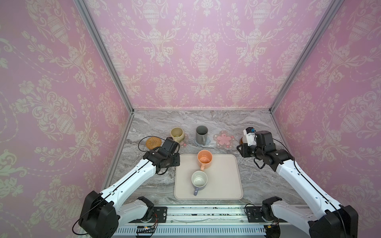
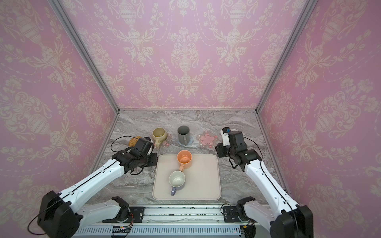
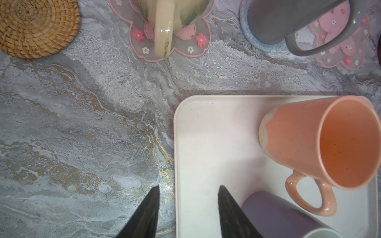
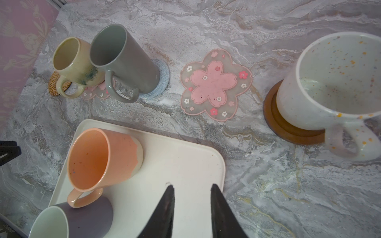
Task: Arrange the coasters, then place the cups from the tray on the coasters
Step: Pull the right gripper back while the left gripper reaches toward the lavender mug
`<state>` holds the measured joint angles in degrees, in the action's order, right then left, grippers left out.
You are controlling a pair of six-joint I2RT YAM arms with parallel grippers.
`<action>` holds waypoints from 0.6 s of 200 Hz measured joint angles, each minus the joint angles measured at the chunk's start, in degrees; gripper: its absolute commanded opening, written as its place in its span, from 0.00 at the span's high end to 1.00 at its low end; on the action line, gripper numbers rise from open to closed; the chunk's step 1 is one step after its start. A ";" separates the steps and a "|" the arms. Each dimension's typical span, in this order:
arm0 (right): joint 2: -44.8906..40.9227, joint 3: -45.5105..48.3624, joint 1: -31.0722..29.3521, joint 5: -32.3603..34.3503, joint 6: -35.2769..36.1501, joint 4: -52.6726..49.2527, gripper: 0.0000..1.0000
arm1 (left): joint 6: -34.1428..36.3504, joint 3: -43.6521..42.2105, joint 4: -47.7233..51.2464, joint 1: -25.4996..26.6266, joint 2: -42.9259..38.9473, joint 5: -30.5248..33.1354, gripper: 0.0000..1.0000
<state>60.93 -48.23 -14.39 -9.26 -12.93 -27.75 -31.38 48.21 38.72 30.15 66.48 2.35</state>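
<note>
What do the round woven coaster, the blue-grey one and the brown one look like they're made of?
Woven coaster: rattan or a similar plant fibre, matte; coiled tan strands show.
Blue-grey coaster: probably knitted yarn or cord; soft ribbed rings.
Brown coaster: likely wood, smooth finish, with a raised rim; grain is unclear.

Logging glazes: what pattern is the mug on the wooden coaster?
The mug is white with orange speckles; right wrist view shows it best.

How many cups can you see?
5. The yellow cup sits on a flower coaster, the grey cup on the blue coaster, the speckled cup on the wooden coaster, the peach cup and lavender cup on the tray.
</note>
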 measured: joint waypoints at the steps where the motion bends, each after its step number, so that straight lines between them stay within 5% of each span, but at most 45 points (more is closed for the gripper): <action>1: -0.07 0.04 -0.09 0.00 -0.02 -0.04 0.67 | 0.02 0.00 0.17 0.09 -0.04 0.13 0.50; 37: -0.35 0.92 -1.16 -0.46 -0.22 -2.29 0.67 | 0.24 -0.02 4.09 2.19 -2.03 1.14 0.52; 99: -0.50 0.96 -1.79 -0.42 -0.22 -4.70 0.67 | -3.06 -1.03 7.43 11.39 -4.04 0.50 0.98; 120: -1.05 1.27 -1.88 -0.42 -0.24 -4.76 0.67 | -4.20 -1.14 9.20 15.67 -4.09 0.31 1.00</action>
<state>59.88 -46.96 -16.27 -9.67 -13.17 -32.51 -35.57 47.07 47.92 45.82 62.39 2.66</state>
